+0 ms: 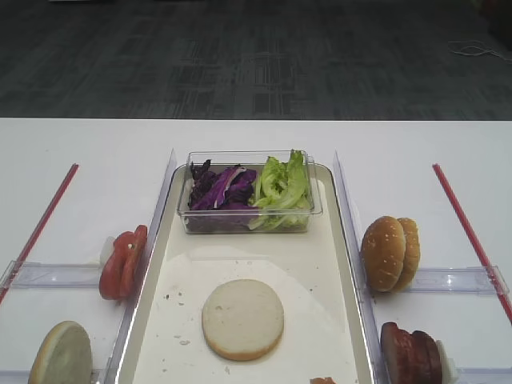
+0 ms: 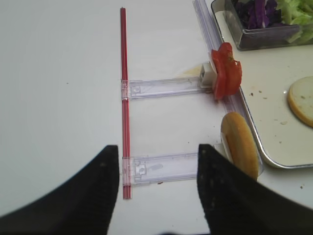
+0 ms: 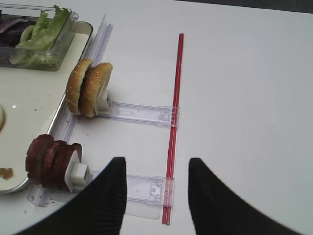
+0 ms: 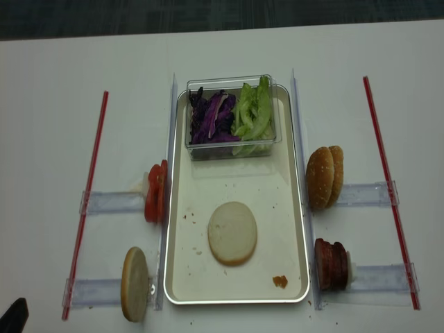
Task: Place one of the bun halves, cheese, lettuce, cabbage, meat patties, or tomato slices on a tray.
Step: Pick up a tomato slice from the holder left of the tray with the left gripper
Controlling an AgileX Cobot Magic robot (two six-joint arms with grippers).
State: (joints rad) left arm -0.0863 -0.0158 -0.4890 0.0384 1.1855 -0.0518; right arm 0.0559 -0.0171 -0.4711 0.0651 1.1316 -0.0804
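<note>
Tray (image 1: 336, 264), near edge cut off; bun half (image 1: 242, 318) inside.

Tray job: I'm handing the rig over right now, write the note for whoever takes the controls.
Left claw: open, empty, above the table left of the tray.
Right claw: open, empty, above the table on the right.
Done: one bun half lies cut face up on the tray.
Clear tub at the tray's far end holds cabbage and lettuce.
In holders off the tray: tomato slices and a bun half on the left; two bun halves and meat patties on the right.
Left: whichever ingredient goes on next. No cheese visible.
</note>
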